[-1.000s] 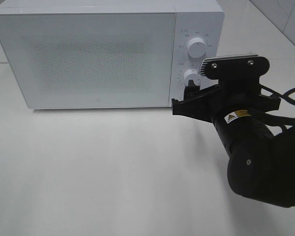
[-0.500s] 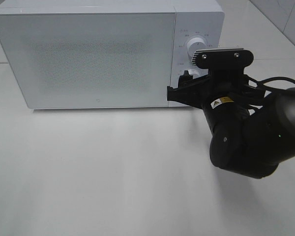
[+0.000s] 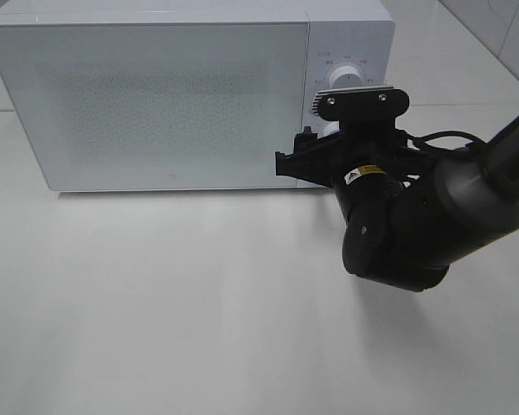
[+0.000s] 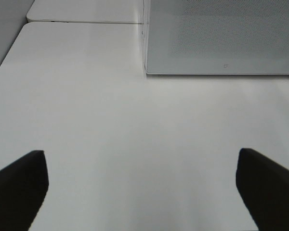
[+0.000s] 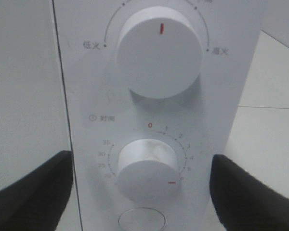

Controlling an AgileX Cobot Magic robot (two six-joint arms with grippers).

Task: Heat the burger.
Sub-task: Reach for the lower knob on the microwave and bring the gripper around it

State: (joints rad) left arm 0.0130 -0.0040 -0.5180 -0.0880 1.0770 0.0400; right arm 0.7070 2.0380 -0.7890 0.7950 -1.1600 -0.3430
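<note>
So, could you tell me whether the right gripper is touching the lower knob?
Apart. The right wrist view shows white panel between the lower knob and each finger of the open right gripper.

White matte tabletop [image 3: 156, 303] below the right gripper [image 3: 307, 157]. White microwave [image 3: 156, 95] straight ahead of it. Pale tiled surface [image 3: 502, 30] beyond, to its right. Lighting soft and even.

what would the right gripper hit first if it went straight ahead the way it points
Most likely the lower timer knob on the control panel of the microwave, which sits centred between the open right gripper's fingers. The gap left is hard to judge.
</note>
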